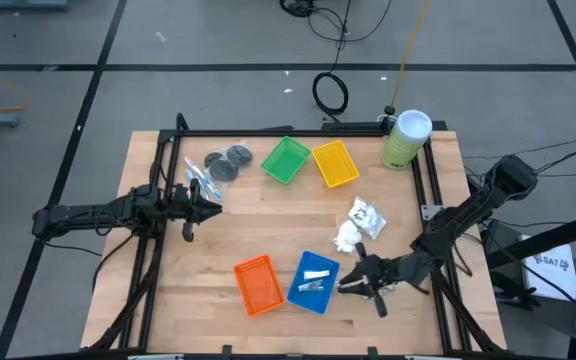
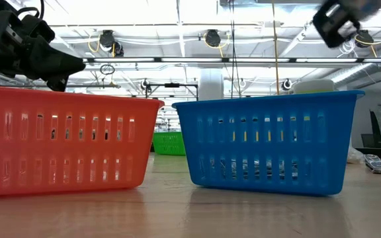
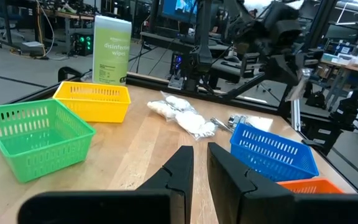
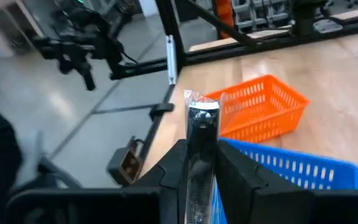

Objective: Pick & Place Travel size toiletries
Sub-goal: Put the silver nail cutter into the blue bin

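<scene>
My right gripper (image 1: 354, 286) hangs just right of the blue tray (image 1: 313, 283), shut on a silver foil tube (image 4: 201, 121). More silver tubes (image 1: 316, 280) lie in that tray. White packets (image 1: 361, 224) lie in a heap on the table's right half. Dark round discs (image 1: 228, 162) and slim clear sticks (image 1: 200, 178) lie at the far left. My left gripper (image 1: 204, 206) waits over the table's left side, shut with nothing in it (image 3: 201, 167). My right gripper pinches the silver foil tube's flat sides (image 4: 201, 152) between its two fingers. The tube lies along the fingers, and its crimped end (image 4: 197, 99) sticks out past the fingertips. The fingers come nearly level from the table's right. The tube is lifted clear, above the blue tray's rim (image 4: 291, 163).
An orange tray (image 1: 258, 284) stands left of the blue one near the front edge. A green tray (image 1: 285, 160) and a yellow tray (image 1: 335, 163) stand at the back. A tall pale green canister (image 1: 405, 138) stands at the back right corner.
</scene>
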